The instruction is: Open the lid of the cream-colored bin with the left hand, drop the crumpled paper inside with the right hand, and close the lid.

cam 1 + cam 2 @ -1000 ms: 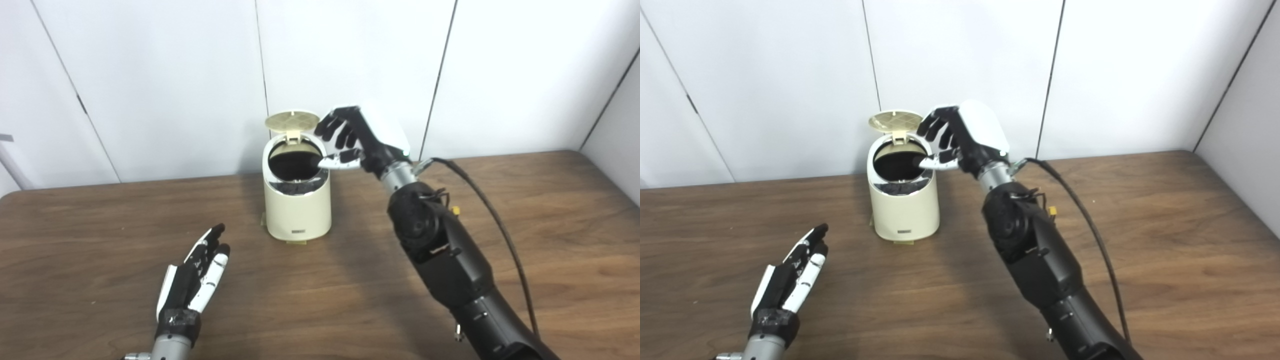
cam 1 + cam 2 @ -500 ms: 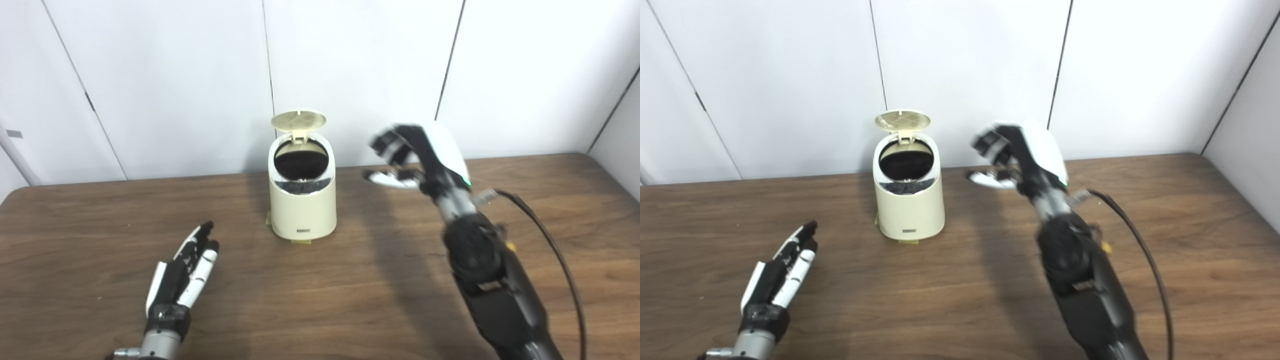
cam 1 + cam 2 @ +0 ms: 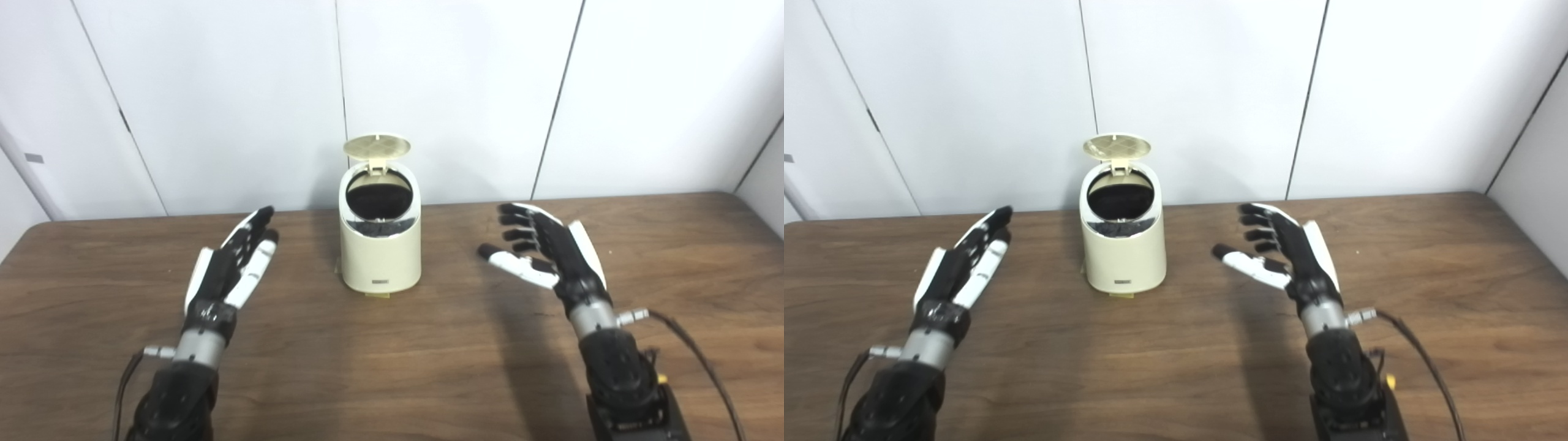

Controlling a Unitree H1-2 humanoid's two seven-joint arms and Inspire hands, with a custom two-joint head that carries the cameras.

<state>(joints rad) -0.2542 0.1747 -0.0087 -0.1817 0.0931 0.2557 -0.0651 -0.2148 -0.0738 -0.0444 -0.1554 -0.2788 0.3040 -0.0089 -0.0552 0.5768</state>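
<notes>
The cream-colored bin [image 3: 380, 257] stands at the back middle of the brown table, with its round lid [image 3: 376, 146] tipped up and open. The inside is dark, and no crumpled paper shows anywhere. My left hand [image 3: 229, 266] is open and empty, fingers stretched, left of the bin and apart from it. My right hand [image 3: 545, 254] is open and empty, fingers spread, right of the bin and apart from it. The bin also shows in the right eye view [image 3: 1124, 251], with the left hand [image 3: 961, 263] and right hand [image 3: 1283, 251] on either side.
The wooden table [image 3: 392, 367] runs to a white panelled wall [image 3: 459, 92] just behind the bin. A black cable [image 3: 704, 361] trails from my right forearm over the table.
My right hand pulled back from over the bin's opening, down and to the right. My left hand moved forward and up toward the bin. The camera view also shifted.
</notes>
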